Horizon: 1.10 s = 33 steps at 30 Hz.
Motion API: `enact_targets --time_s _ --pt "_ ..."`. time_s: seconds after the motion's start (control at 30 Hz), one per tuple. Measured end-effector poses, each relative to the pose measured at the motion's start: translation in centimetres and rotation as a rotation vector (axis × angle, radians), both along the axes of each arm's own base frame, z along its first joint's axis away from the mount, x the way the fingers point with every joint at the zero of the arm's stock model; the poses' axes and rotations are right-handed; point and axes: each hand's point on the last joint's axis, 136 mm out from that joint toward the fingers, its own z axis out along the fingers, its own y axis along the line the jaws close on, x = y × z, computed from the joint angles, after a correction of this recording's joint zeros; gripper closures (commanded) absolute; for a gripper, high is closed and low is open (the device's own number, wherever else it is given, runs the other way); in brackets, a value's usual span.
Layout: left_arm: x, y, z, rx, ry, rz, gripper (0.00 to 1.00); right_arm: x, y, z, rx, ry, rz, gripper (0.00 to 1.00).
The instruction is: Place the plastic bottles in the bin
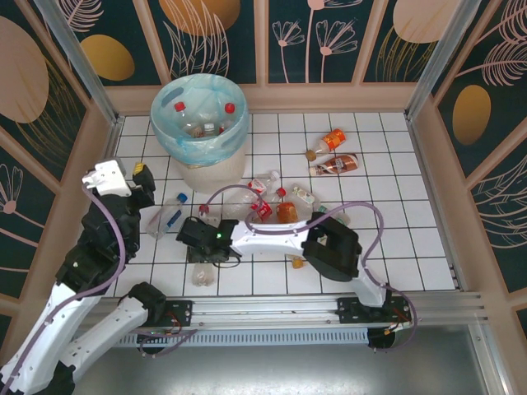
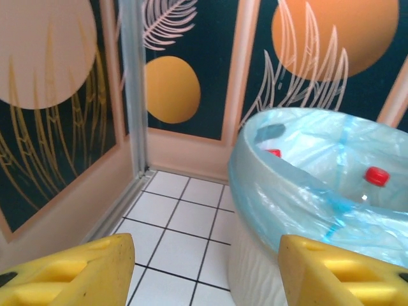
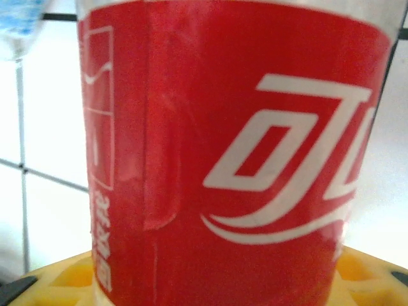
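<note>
Red-labelled bottle close before right hand; scattered bottles beside the bin.

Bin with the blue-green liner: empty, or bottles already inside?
Not empty. The round cream-white, bag-lined bin holds several clear plastic bottles; their red caps show inside it from above and from the left wrist.

Red-label bottle blurry in right wrist view, cap and base cropped off. Bin chopped by right edge in left wrist view, bottles inside mostly hidden by bag.
</note>
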Motion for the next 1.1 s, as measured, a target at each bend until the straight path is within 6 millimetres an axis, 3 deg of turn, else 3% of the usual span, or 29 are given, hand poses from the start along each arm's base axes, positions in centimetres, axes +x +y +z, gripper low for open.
enact_targets --time_s 0.23,0.4,0.53,0.7,0.77,0.97,1.1 --pt "0.9 -5.0 4.9 -0.104 -0.024 -0.257 0.37 -2.9 -2.2 7.8 0.199 -0.087 0.151 0.56" --pt "1.4 -10.5 7.8 -0.186 -0.014 -0.518 0.34 -3.6 -6.5 11.7 0.318 -0.208 0.231 0.57" --pt "2.3 -15.2 7.2 -0.212 0.062 -0.713 0.34 -3.4 -10.0 15.8 0.422 -0.348 0.276 0.59" --pt "3.8 -20.9 4.4 -0.271 0.198 -0.924 0.34 -0.2 -14.1 23.1 0.566 -0.555 0.238 0.60" --pt "4.1 -22.6 3.6 -0.305 0.241 -0.987 0.35 0.7 -15.5 25.0 0.594 -0.614 0.226 0.60" --pt "3.7 -25.5 5.7 -0.376 0.214 -1.162 0.35 1.6 -17.2 25.9 0.568 -0.702 0.257 0.60" --pt "3.2 -26.8 5.7 -0.405 0.232 -1.244 0.33 1.7 -17.2 25.9 0.562 -0.722 0.300 0.61"
